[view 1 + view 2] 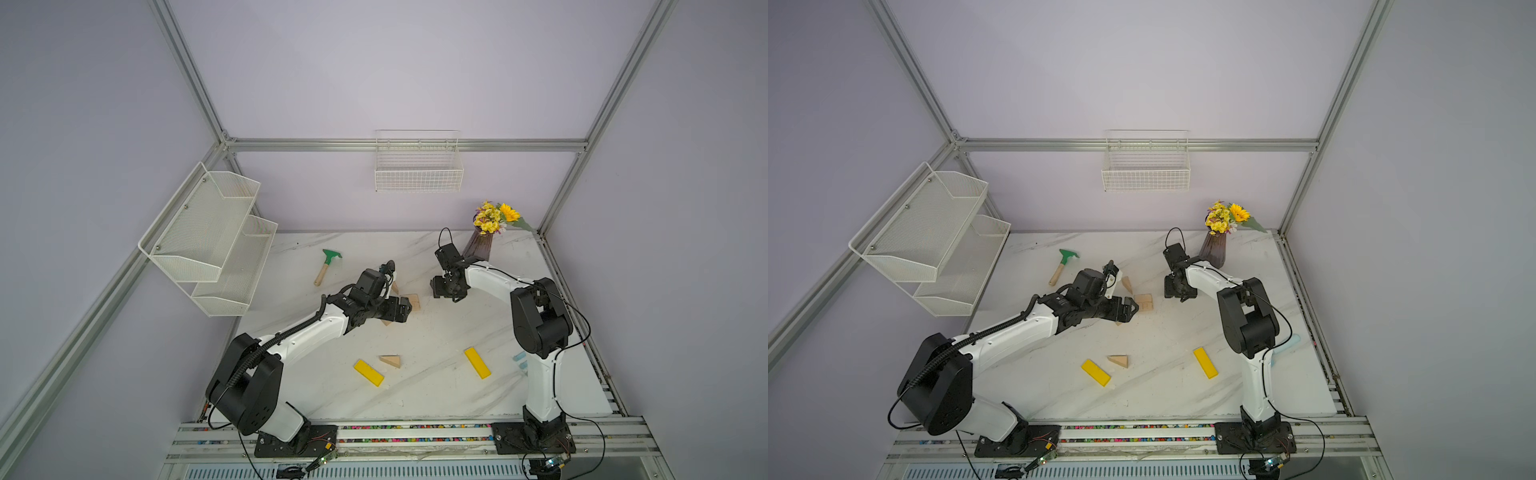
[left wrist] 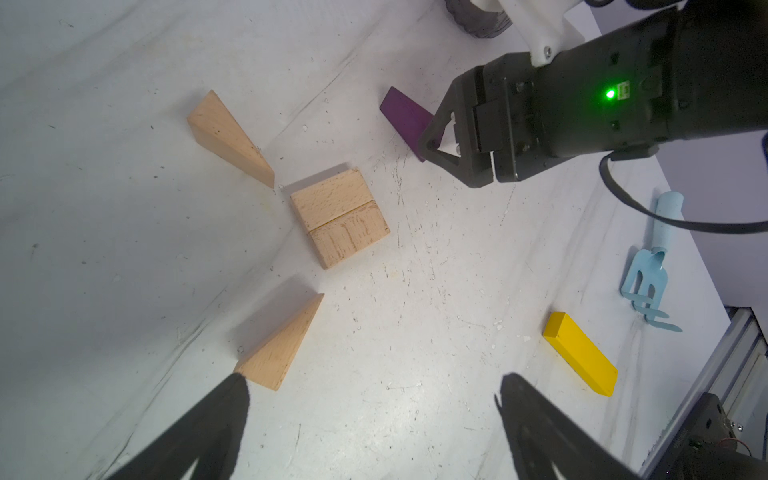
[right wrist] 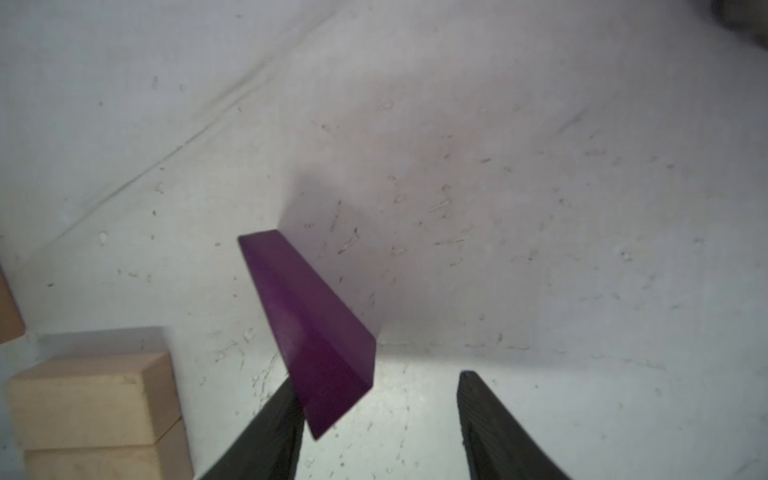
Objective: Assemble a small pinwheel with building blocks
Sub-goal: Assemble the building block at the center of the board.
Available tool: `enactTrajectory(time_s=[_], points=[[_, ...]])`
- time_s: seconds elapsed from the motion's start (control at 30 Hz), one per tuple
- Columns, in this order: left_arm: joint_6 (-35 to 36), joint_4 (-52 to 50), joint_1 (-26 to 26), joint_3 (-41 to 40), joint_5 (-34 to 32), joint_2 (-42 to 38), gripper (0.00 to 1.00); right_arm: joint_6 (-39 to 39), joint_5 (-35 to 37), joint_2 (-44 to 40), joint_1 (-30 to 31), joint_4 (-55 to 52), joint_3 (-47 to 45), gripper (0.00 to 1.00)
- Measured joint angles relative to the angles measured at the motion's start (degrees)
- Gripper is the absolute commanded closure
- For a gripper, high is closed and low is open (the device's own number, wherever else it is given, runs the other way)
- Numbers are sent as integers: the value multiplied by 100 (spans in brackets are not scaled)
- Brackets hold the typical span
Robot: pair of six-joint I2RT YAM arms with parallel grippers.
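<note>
The coming move turns on the purple wedge (image 3: 307, 332) and the right fingers (image 3: 266, 432). These stand apart above the surface (image 1: 415, 399) and grip nothing. In the right wrist view one finger touches the wedge's flank near its closer end, while the other stands clear of it with bare surface between.

The wedge rests on the surface with its long axis running away from the fingers, roughly along their line of reach. They therefore straddle only its near end, across its short width. Beside it, near but not touching, sits the hub (image 2: 340, 218), two tan blocks pressed together into a square.

The wedge lies on the right arm's side of the hub, so that arm is plainly the nearer. It looks best placed to close on the piece or push it in against the hub.

The left fingers (image 2: 208, 424) are spread wide and empty on the hub's opposite side, one tip just beside a tan wedge (image 2: 282, 343). A second tan wedge (image 2: 230, 139) lies close to a corner of the hub. A third tan wedge (image 1: 390, 360) and the yellow bar (image 1: 368, 372) next to it lie well apart, nearer the arm bases.
</note>
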Motion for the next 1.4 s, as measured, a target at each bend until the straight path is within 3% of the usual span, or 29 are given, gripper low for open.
enactTrajectory(time_s=[0.33, 0.47, 0.8, 1.0, 1.17, 1.4], points=[[85, -74, 0, 33, -7, 9, 3, -57, 262, 162, -264, -4, 275, 37], [323, -236, 0, 420, -9, 245, 3, -66, 83, 107, -293, 68, 210, 37], [1121, -599, -52, 2079, 114, 1676, 18, 61, -761, -1808, -393, 260, -1088, 36], [1609, -986, -302, 3309, 94, 2907, 23, 297, -1121, -2868, -927, 437, -1775, 36], [1836, -1239, -494, 4177, -4, 3783, 29, 372, -1259, -3213, -1266, 472, -2068, 36], [1963, -1541, -632, 5525, -407, 4861, 27, 372, -1453, -3307, -1349, 474, -2334, 36]])
